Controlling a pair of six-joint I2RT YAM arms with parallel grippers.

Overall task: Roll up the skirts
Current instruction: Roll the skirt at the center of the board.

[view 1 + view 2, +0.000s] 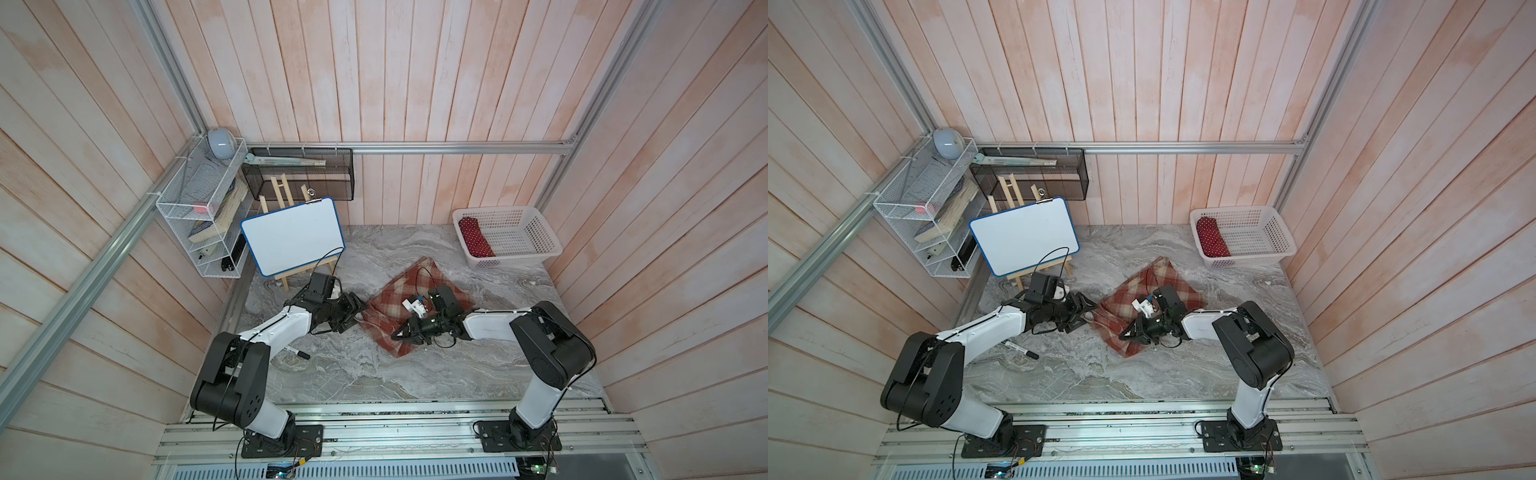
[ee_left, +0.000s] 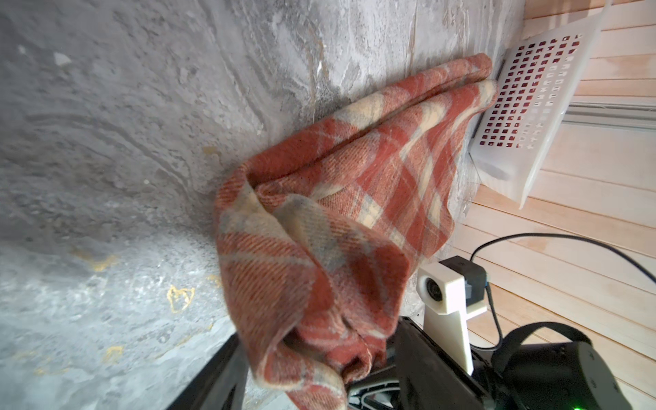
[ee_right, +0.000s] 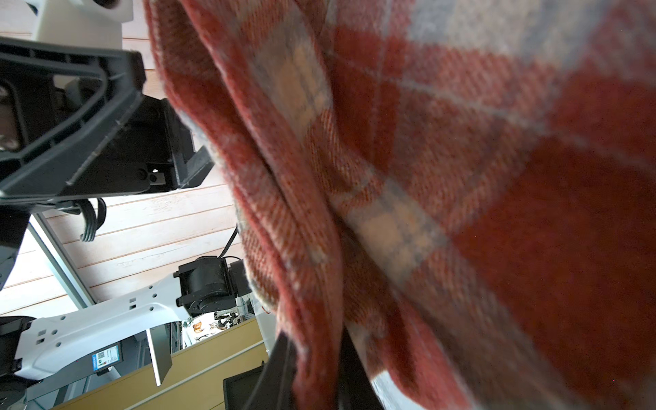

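One plaid skirt (image 1: 401, 293) (image 1: 1128, 291) of rust-red, cream and tan wool lies partly folded in the middle of the marble table. My left gripper (image 1: 360, 317) (image 1: 1089, 309) is at the skirt's left edge. In the left wrist view its fingers stand wide apart, open, with a bunched fold of the skirt (image 2: 355, 198) loose between them (image 2: 319, 335). My right gripper (image 1: 395, 336) (image 1: 1122, 333) lies over the skirt's near part. It is shut on a lifted fold, and the cloth (image 3: 461, 177) is pinched between its dark fingers (image 3: 315, 355).
A white basket (image 1: 511, 261) (image 2: 532, 106) at the back right holds a rolled red dotted cloth (image 1: 476, 237). A whiteboard on an easel (image 1: 293, 235) stands at the back left beside a wire rack (image 1: 199, 216). A marker pen (image 1: 298, 353) lies under the left arm.
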